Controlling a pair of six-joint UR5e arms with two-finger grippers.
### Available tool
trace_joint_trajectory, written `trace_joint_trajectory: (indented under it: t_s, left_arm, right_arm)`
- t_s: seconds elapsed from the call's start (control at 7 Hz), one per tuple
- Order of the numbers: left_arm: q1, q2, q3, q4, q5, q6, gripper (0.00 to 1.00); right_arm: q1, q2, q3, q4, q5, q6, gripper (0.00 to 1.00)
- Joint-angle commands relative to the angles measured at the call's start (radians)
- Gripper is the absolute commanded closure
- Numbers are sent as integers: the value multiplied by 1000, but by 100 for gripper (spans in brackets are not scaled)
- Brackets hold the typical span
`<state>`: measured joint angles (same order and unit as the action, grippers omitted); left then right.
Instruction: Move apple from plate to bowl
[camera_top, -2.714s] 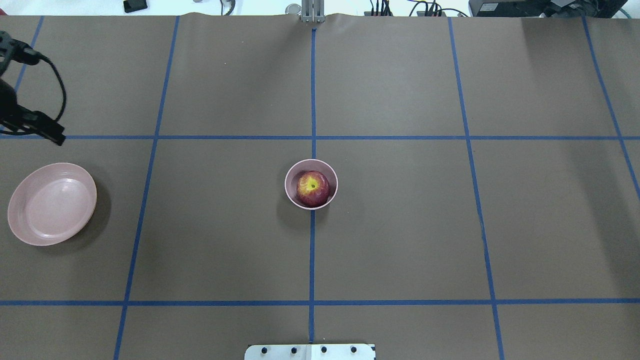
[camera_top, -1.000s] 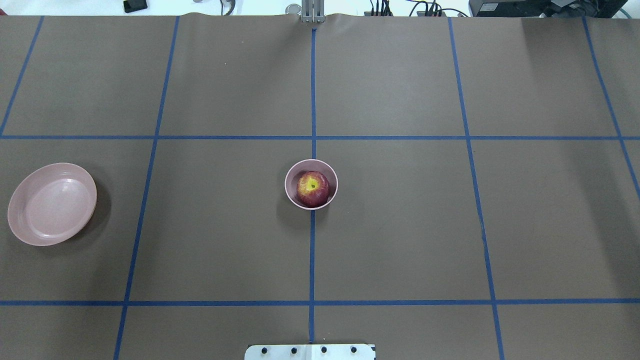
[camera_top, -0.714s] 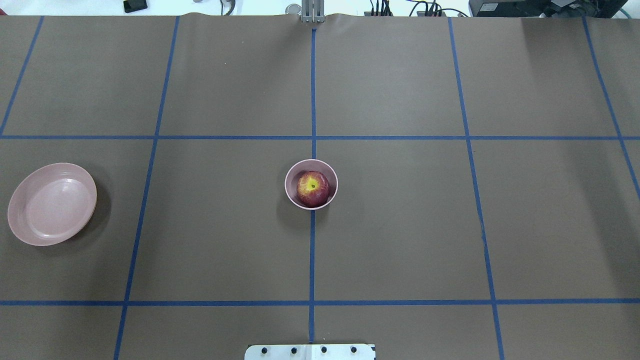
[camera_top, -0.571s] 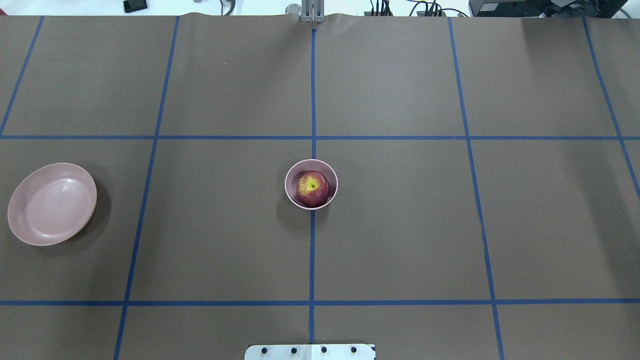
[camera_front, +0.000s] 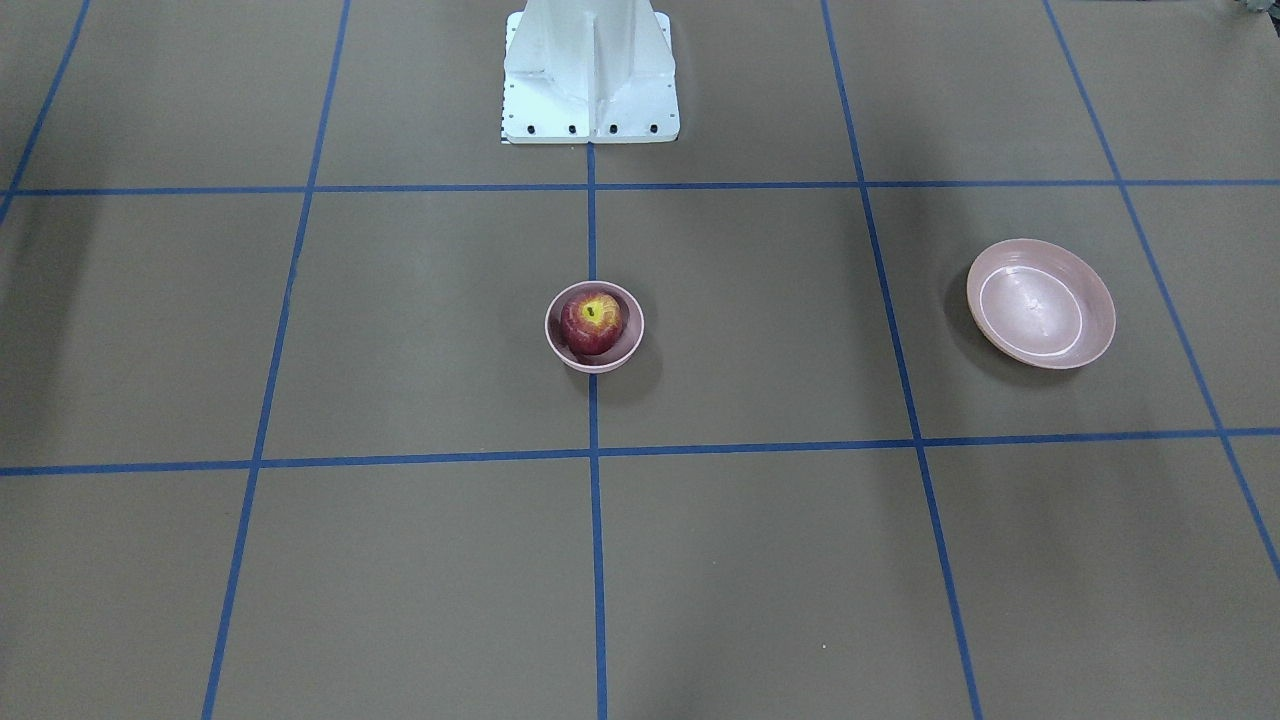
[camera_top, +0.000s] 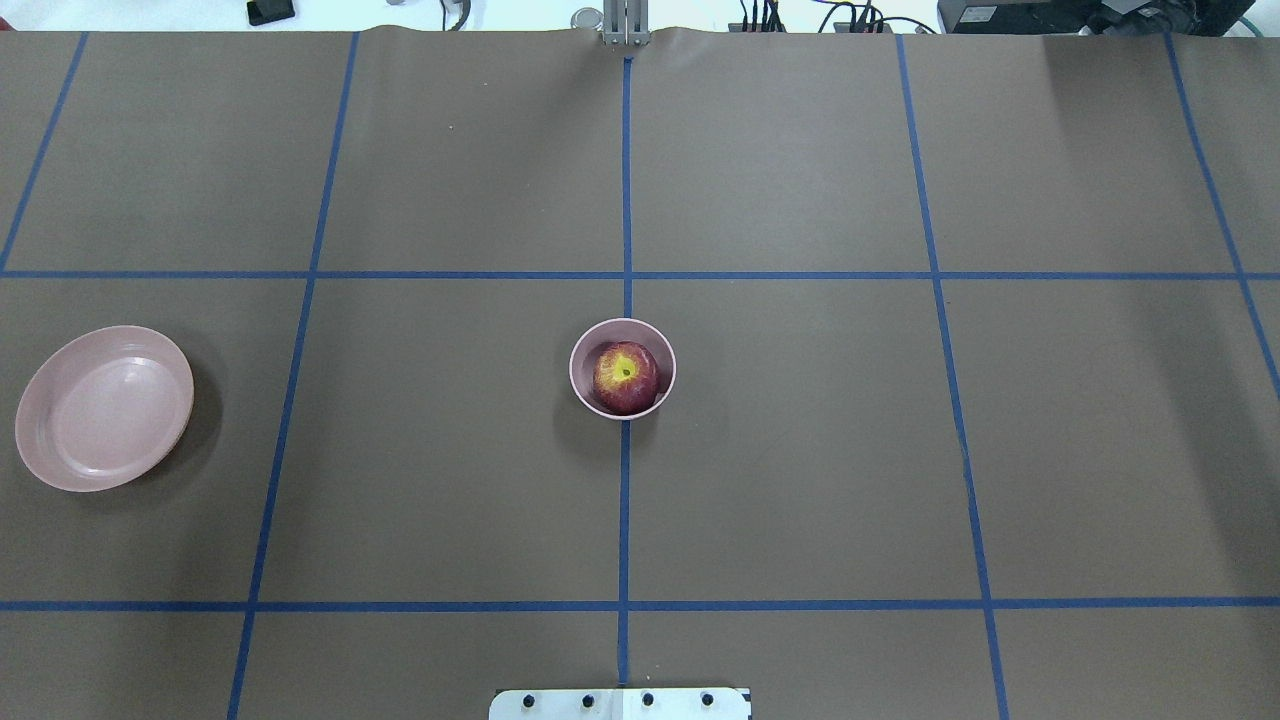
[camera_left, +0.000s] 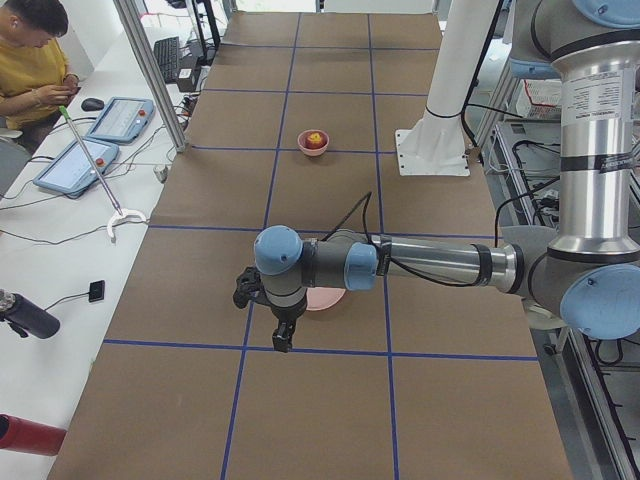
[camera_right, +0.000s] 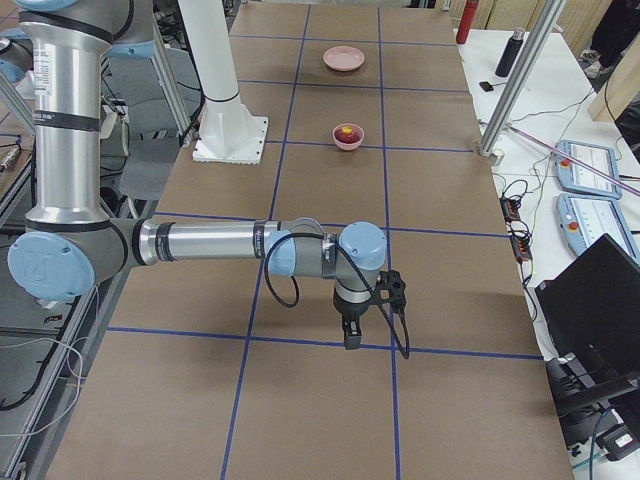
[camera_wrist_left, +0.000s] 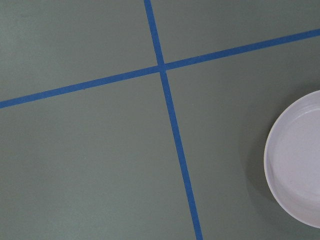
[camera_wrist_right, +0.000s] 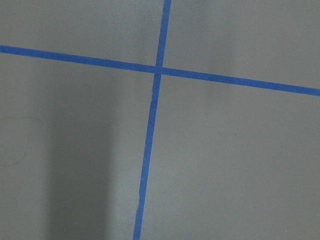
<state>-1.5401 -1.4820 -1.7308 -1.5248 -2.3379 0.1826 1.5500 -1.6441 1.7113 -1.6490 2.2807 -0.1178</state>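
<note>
The dark red apple (camera_top: 626, 377) with its yellow stem patch sits inside the small deep pink bowl (camera_top: 587, 343) at the table's centre; both also show in the front view, apple (camera_front: 591, 321) and bowl (camera_front: 628, 345). The wide shallow pink plate (camera_top: 104, 408) lies empty at the left; the left wrist view shows its edge (camera_wrist_left: 295, 160). My left gripper (camera_left: 283, 343) hangs over the table near the plate, seen only from the side; I cannot tell whether it is open. My right gripper (camera_right: 351, 340) hangs far from the bowl, also only in a side view; I cannot tell its state.
Blue tape lines grid the brown table cover. The robot's white base (camera_front: 590, 75) stands at the near edge. Operator tablets (camera_left: 85, 140) and cables lie on the white bench beyond the far edge, where a person (camera_left: 30, 60) sits.
In the oldest frame my left arm showed at the overhead view's far left edge; it has since left that view. Apple, bowl and plate have not moved.
</note>
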Motion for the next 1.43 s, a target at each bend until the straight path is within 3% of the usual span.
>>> trace_joint_trajectory:
  t_s: [0.0, 1.29]
  left_arm:
    - [0, 0, 0, 0, 0, 0, 2]
    - [0, 3, -1, 2, 0, 0, 2]
  right_arm:
    - [1, 1, 1, 0, 10, 1, 0]
    - [-1, 3, 1, 0, 49, 10, 0]
